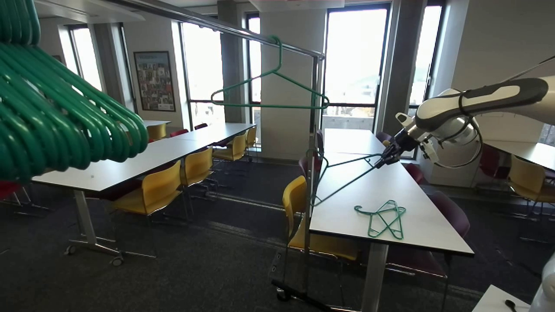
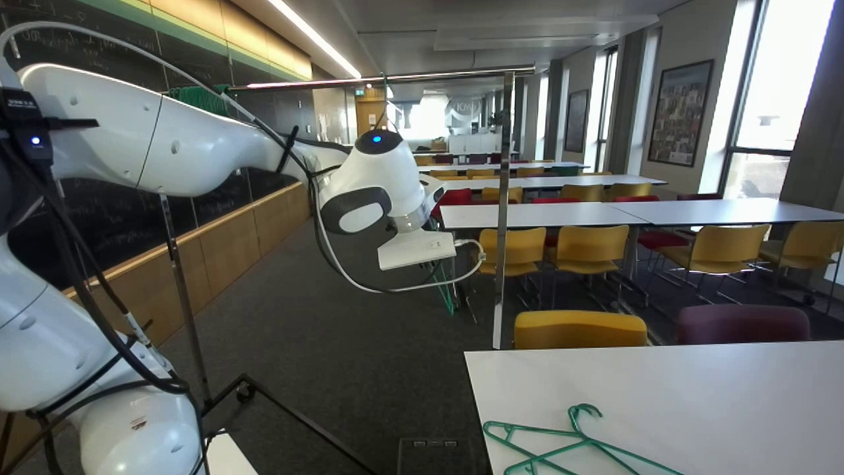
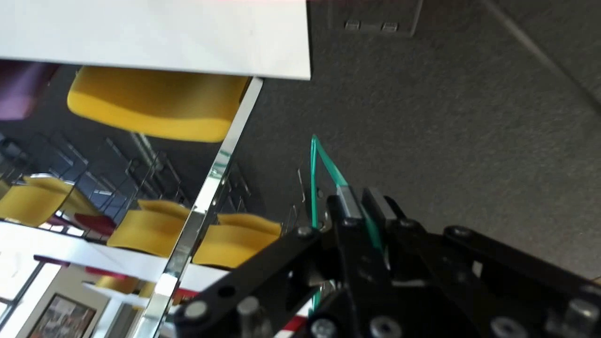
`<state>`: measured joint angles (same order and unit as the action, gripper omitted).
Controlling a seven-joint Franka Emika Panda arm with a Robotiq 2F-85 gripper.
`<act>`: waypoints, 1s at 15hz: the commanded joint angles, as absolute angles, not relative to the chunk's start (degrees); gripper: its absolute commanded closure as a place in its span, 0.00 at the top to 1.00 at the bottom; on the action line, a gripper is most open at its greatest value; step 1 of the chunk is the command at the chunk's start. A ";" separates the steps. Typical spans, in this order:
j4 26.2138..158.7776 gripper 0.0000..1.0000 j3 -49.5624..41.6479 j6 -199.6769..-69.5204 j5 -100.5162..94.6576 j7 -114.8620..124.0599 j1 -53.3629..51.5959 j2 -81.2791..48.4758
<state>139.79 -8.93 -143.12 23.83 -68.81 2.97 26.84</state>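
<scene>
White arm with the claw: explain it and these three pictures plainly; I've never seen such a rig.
The white robot arm ends in a black claw for gripping. Two pictures come from cameras standing apart from the arm, the remaining one from its wrist, looking past the claw. The claw is closed on a green hanger. At least one other hanger lies on the white table. In an exterior view, a single hanger hangs from a metal rail, and a bunch of hangers hangs close to the camera.

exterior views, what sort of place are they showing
Probably a classroom or seminar room: there are long white tables, rows of yellow chairs along them, and a large blackboard with writing on it.
</scene>
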 commanded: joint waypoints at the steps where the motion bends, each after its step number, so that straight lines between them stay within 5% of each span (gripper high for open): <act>1: 136.63 0.02 -5.72 -135.73 7.69 -58.89 7.50 28.80; 10: 133.33 0.02 -6.29 -140.22 -26.10 -56.97 8.49 26.83; 15: 132.04 0.02 -6.50 -153.07 -44.78 -53.76 12.44 19.33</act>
